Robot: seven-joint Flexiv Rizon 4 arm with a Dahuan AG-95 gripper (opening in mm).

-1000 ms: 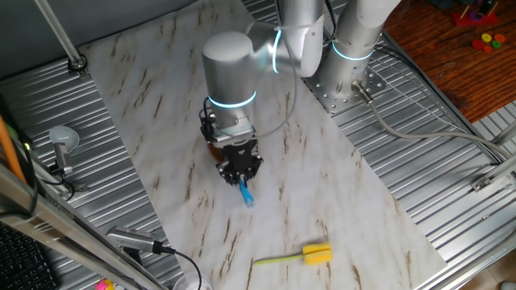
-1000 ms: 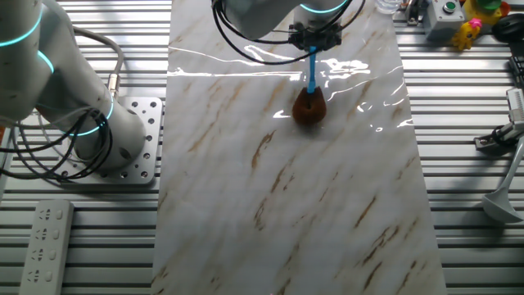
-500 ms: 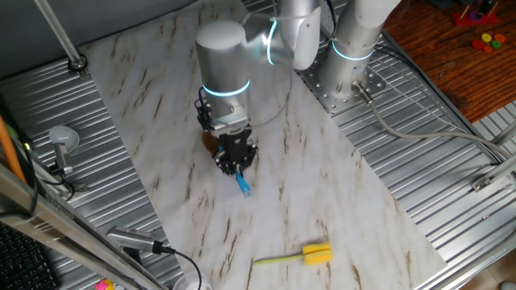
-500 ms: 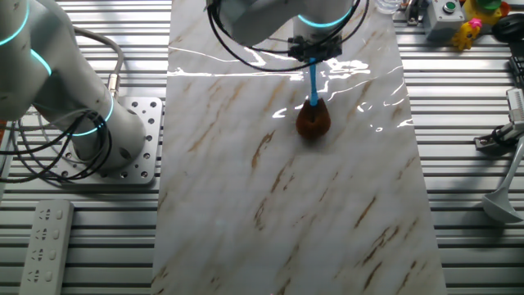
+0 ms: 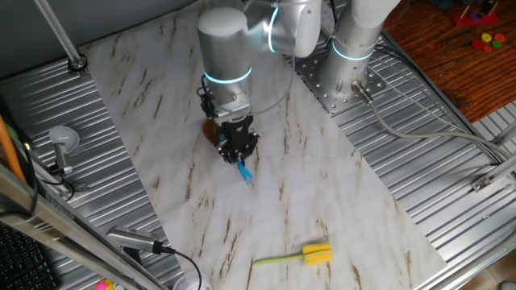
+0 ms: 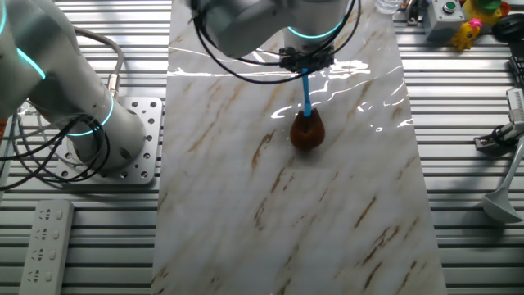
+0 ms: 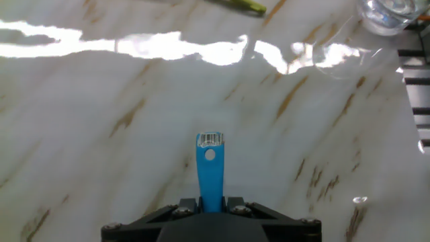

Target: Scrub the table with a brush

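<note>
My gripper [image 5: 239, 153] is shut on the light-blue handle of the brush [image 6: 306, 92]. The handle end sticks out past the fingers [image 5: 245, 174] and shows in the hand view [image 7: 210, 171], clamped between the black jaws. The round brown bristle head [image 6: 307, 132] rests on the white marble-patterned table [image 6: 229, 197], near its middle toward the far end. In one fixed view the head [image 5: 211, 131] is mostly hidden behind the arm. The table also shows in the hand view [image 7: 101, 134].
A yellow brush [image 5: 301, 256] with a thin yellow-green handle lies on the sheet near one end. The robot base [image 5: 343, 84] stands beside the sheet on ribbed metal [image 6: 82, 262]. A remote [image 6: 45, 246], tools [image 6: 501, 139] and a clear cup [image 7: 386, 13] lie around.
The gripper swept the brush head across the sheet one way, ending a little nearer the arm's base than a second ago. The grip is unchanged.
</note>
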